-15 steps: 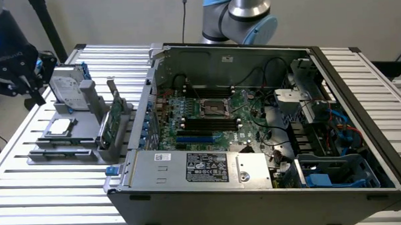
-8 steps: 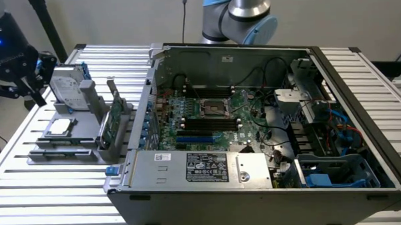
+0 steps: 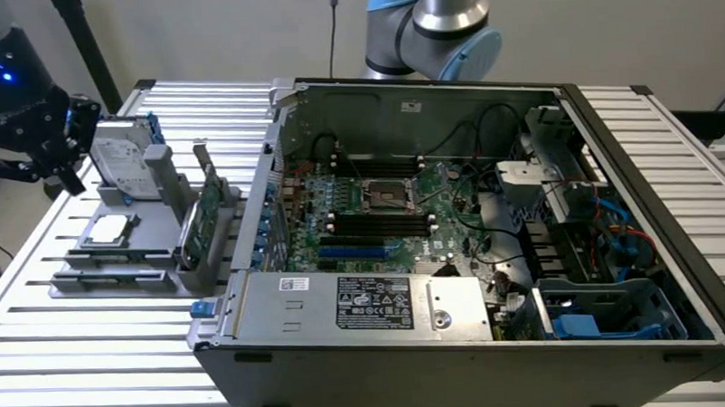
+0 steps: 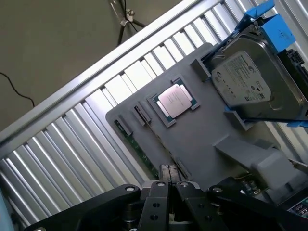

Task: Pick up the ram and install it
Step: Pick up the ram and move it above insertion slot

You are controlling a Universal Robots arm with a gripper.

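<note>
The ram (image 4: 139, 153) stands on edge in a slot along the rim of the grey tray (image 4: 202, 139). The silver processor chip (image 4: 174, 100) lies between it and the hard drive (image 4: 255, 82). The tray sits on the slatted tabletop (image 3: 90, 358) at the left of the exterior view, just beside the open computer case (image 3: 465, 363). The gripper (image 4: 168, 172) hangs in the upper left of that frame, near the hard drive. Its jaws are drawn together with nothing between them, clear of the ram.
</note>
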